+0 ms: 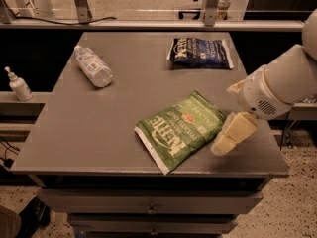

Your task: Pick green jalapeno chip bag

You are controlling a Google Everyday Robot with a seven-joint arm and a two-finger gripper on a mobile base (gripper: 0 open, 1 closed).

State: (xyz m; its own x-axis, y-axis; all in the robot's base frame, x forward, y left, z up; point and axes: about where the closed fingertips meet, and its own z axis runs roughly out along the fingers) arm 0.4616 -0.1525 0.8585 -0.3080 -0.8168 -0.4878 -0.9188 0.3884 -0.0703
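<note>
The green jalapeno chip bag [181,129] lies flat on the grey table [99,128], near the front edge and right of centre, with white "Kettle" lettering facing up. My gripper [232,134] hangs from the white arm at the right, just beside the bag's right edge and low over the table. Its cream-coloured fingers point down and to the left toward the bag. It holds nothing.
A dark blue chip bag [200,53] lies at the back right of the table. A clear plastic water bottle [92,66] lies on its side at the back left. A small pump bottle [18,85] stands on a ledge left of the table.
</note>
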